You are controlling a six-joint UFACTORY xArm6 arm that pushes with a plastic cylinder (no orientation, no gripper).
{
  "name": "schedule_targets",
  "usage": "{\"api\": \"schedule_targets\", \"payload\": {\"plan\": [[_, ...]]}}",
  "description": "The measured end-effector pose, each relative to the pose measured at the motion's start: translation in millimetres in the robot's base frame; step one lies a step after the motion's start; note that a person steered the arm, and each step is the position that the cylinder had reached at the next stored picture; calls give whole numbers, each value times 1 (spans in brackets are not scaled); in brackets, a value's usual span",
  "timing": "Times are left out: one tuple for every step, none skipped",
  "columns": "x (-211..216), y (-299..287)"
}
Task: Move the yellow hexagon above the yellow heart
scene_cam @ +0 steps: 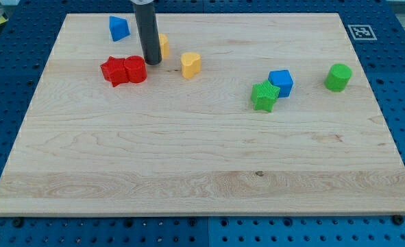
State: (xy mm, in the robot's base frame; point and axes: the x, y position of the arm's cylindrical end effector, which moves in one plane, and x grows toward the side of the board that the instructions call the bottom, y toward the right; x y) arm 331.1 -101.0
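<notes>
The yellow hexagon (164, 46) sits near the view's top left, mostly hidden behind the dark rod. The yellow heart (190, 64) lies just to the right of it and a little lower. My tip (152, 62) rests on the board against the hexagon's left side, just above and right of the red blocks. The hexagon is up and to the left of the heart, a small gap apart.
Two red blocks (124, 71) sit touching, left of my tip. A blue block (118, 28) lies at the top left. A green star (264, 95) touches a blue cube (281, 82) at the right, with a green cylinder (338, 77) further right.
</notes>
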Motion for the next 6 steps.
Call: {"api": "schedule_targets", "payload": {"plan": [[0,-11],[-6,-39],[-19,-16],[-19,22],[-19,45],[-31,45]]}}
